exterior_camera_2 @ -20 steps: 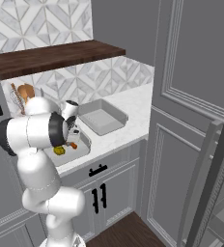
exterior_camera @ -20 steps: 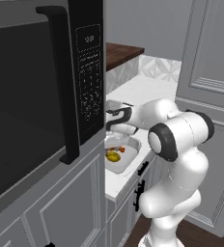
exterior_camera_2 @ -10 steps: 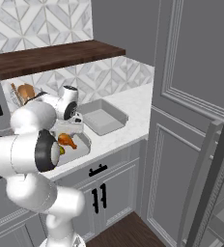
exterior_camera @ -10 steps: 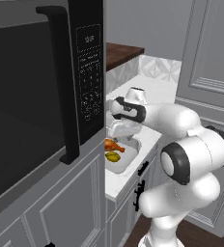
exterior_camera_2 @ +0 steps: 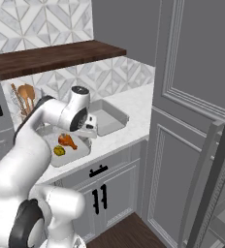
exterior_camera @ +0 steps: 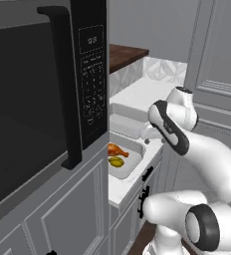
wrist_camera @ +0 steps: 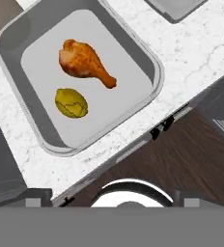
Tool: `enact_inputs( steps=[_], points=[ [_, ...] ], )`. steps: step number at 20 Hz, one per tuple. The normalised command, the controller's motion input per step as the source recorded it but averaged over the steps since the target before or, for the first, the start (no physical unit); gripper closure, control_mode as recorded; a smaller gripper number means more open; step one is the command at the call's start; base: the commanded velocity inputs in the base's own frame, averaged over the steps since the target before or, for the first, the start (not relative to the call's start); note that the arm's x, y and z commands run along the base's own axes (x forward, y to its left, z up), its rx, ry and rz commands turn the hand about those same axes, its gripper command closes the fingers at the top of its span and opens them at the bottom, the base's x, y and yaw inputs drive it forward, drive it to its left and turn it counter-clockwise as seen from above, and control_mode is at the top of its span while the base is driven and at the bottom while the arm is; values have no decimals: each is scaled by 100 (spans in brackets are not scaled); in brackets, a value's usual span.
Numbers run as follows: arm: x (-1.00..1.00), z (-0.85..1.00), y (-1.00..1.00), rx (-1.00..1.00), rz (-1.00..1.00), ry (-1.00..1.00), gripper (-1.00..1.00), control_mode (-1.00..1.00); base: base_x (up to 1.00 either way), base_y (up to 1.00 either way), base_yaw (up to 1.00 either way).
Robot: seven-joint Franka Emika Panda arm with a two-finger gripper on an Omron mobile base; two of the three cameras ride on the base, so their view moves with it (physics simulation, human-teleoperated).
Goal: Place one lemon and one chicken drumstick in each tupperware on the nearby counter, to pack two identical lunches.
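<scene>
Drumstick [wrist_camera: 85, 62] lies flat in the near tupperware [wrist_camera: 147, 60] on the counter [wrist_camera: 196, 48], bone end angled toward the cabinet edge, lemon [wrist_camera: 71, 103] beside it. Gripper [exterior_camera_2: 88, 131] hangs above, spread wide, empty.

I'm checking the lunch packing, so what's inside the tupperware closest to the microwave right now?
Inside that tupperware lie one chicken drumstick and one lemon, side by side and apart. Nothing covers them from the hand view; in the left base view the microwave hides the tray's left part.
</scene>
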Motion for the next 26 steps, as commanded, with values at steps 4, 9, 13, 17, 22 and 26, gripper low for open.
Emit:
enact_inputs(
  steps=[4, 9, 13, 17, 22, 26],
  points=[
    [-100, 56, -4, -2, -11, -30, -100, -100, 0, 0, 0],
    [-97, 67, 0, -18, -9, 0, -100, -100, 0, 0, 0],
    [-100, 31, 0, -9, -12, -4, -100, -100, 0, 0, 0],
    [-95, 10, 0, 0, -4, -7, -100, -100, 0, 0, 0],
    [-89, 0, 0, 0, -2, -8, -100, -100, 0, 0, 0],
    [-24, -11, 0, -2, -1, -10, -100, -100, 0, 0, 0]
  ],
)
